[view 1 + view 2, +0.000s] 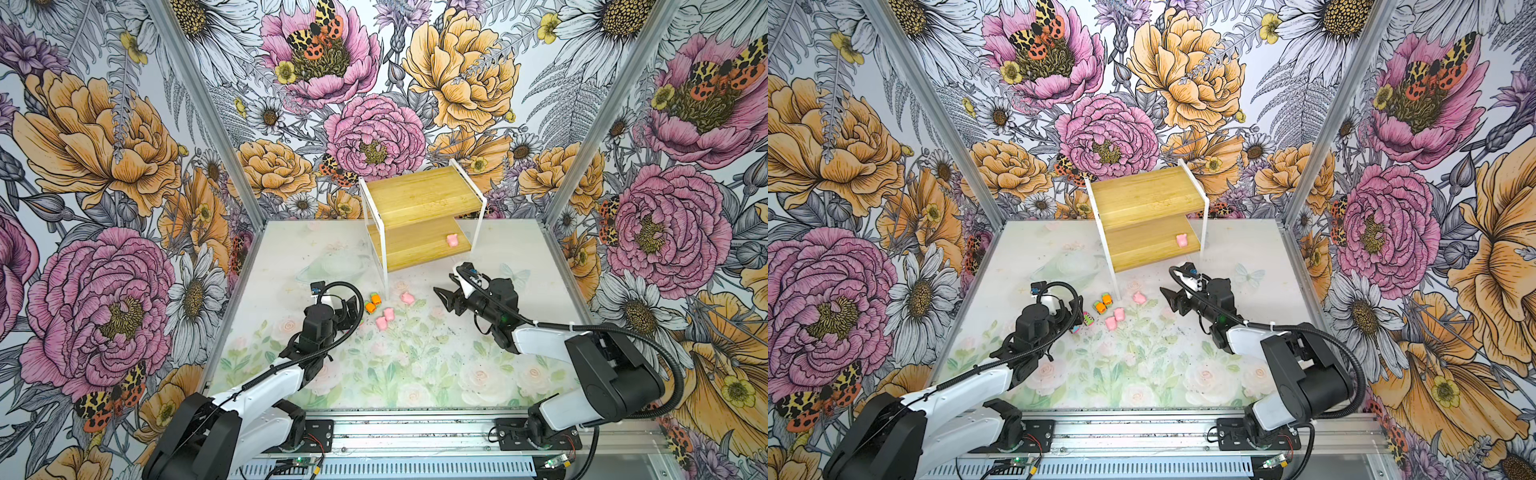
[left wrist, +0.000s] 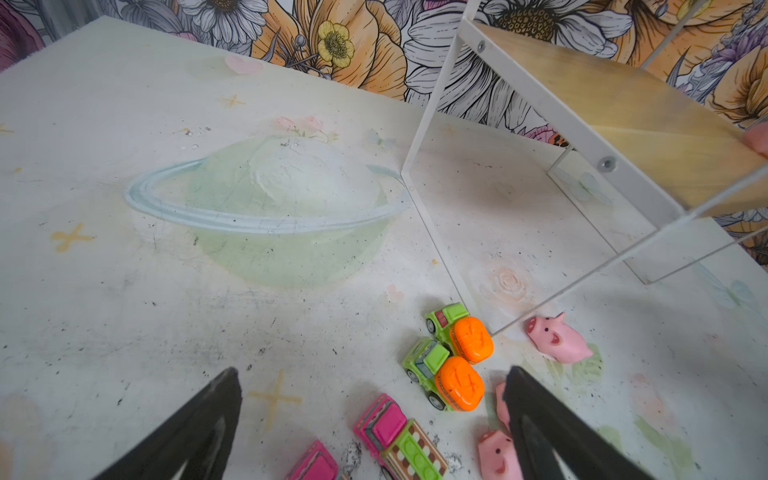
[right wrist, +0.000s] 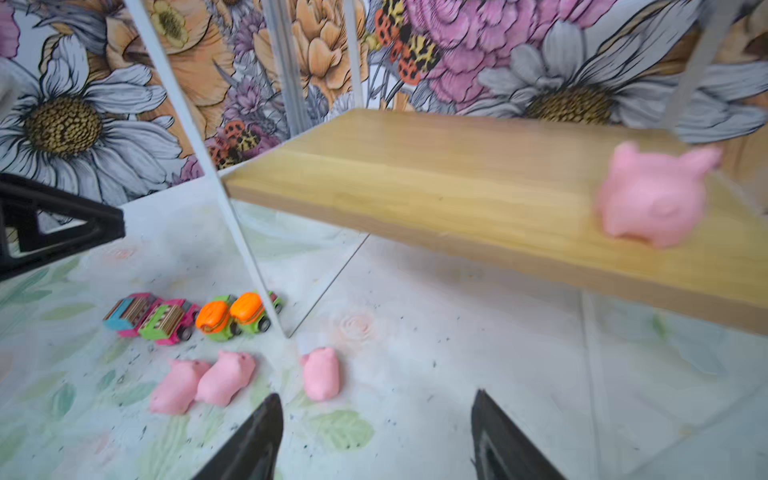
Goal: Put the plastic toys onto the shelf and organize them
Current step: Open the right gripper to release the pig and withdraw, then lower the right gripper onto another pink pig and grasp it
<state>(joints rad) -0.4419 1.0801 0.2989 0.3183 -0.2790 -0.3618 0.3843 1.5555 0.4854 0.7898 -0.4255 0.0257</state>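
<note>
**Both top views:** The shelf (image 1: 419,191) stands at the back of the tabletop (image 1: 415,374). Its upper board is bare, and one pink pig (image 1: 452,240) sits near the right end of the lower board. Your right gripper (image 1: 442,297) hovers in front of that end. Your left gripper (image 1: 351,309) hangs over the toys clustered by the shelf's front left leg. There you have two orange-and-green cars (image 1: 373,303) and three pigs (image 1: 389,314). In a top view, the pink cars (image 1: 1087,318) peek out beside the left gripper.

**Left wrist view:** The left gripper (image 2: 372,374) is spread wide and holds nothing. A pink car (image 2: 399,440) lies on the tabletop between its fingers. The orange-and-green cars are just beyond it, and one pig is half hidden behind a finger.

**Right wrist view:** The right gripper (image 3: 376,397) has its jaws apart and empty. The loose pig (image 3: 320,374) lies just ahead of it on the tabletop. The pig on the shelf shows plainly, if a little blurred.

One toy of eight appears placed, so this looks like the reach for the next one. You could lower the left gripper around the pink car and close. Or you could bring the right gripper onto the loose pig. Either way, stay clear of the thin white frame leg (image 3: 249,249) and set like toys together.
</note>
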